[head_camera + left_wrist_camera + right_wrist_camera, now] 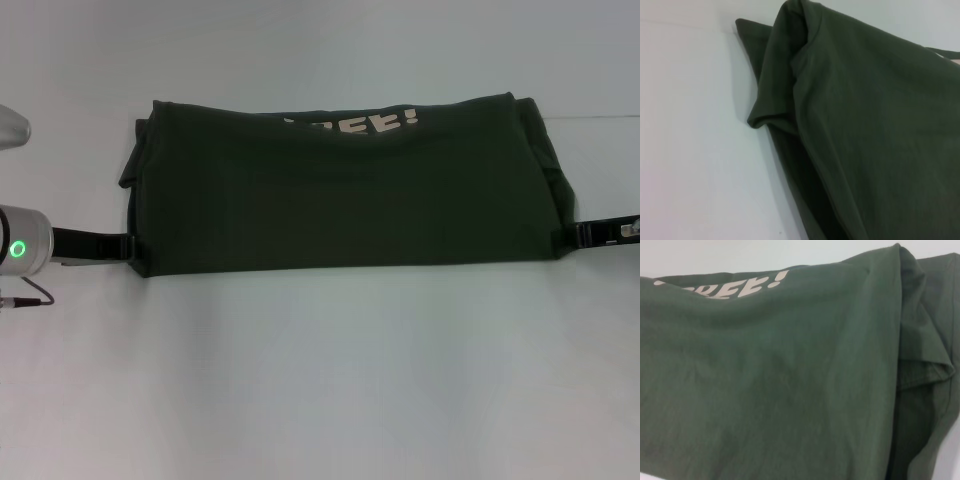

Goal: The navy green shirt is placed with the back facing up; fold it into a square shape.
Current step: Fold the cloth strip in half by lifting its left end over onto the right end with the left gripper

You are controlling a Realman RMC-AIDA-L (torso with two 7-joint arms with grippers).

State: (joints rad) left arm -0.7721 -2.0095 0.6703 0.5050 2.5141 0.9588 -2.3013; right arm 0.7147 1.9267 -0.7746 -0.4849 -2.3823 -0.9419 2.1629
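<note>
The navy green shirt lies on the white table as a wide, low band, folded over on itself, stretched between the two pincers. Nearest the robot is the shirt's long straight fold edge, running from the left gripper across to the right gripper. Each pincer sits at one near corner of the band, touching the cloth, with its dark fingers reaching in from the outer side. The fingertips are hidden at the fabric's edge, so I cannot tell how far either pincer is open or whether it has hold of the shirt.

Beyond the left gripper, the cloth rises in a loose doubled layer; the left wrist view shows a sleeve fold curling out from under the upper layer toward the bare table. Beyond the right gripper, the side of the band slopes outward, and the right wrist view shows a tucked sleeve hem lying beneath the top layer.

Farthest from both pincers, along the far edge of the band, cream lettering ending in "EE!" shows on the turned-over cloth, partly lost over the fold. The left arm's silver wrist with a green ring light lies outward of its gripper.
</note>
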